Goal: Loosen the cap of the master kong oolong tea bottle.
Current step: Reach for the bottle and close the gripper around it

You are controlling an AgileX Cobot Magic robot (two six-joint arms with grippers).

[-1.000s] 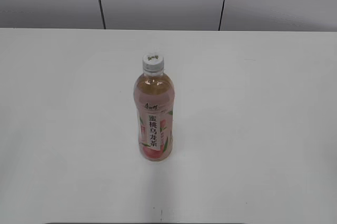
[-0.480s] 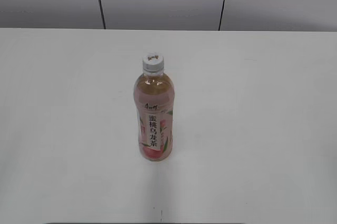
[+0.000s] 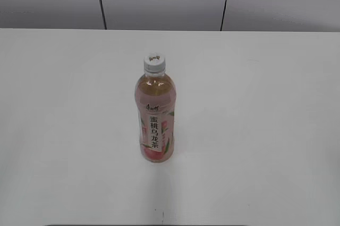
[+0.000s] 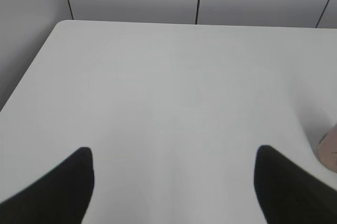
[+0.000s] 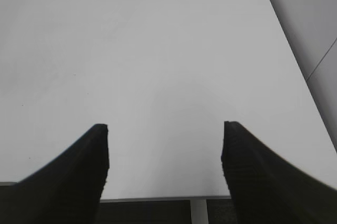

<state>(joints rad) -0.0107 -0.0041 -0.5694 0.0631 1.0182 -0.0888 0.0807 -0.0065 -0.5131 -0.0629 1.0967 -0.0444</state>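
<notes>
While both arms hang back, left gripper [image 4: 174,155] and right gripper [image 5: 164,129] are spread wide, holding and touching nothing. Master kong oolong tea bottle [image 3: 155,120] stands upright mid-table [image 3: 265,130], cap [image 3: 154,62] on, well apart from both.

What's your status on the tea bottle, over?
Left gripper open, right gripper open, both over bare table. Bottle upright, untouched, cap still on. Nothing in the way.

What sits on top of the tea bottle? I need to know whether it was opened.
A white cap sits on the upright bottle, small dark logo on top. The neck thread beneath is covered, so its tightness cannot be judged.
</notes>
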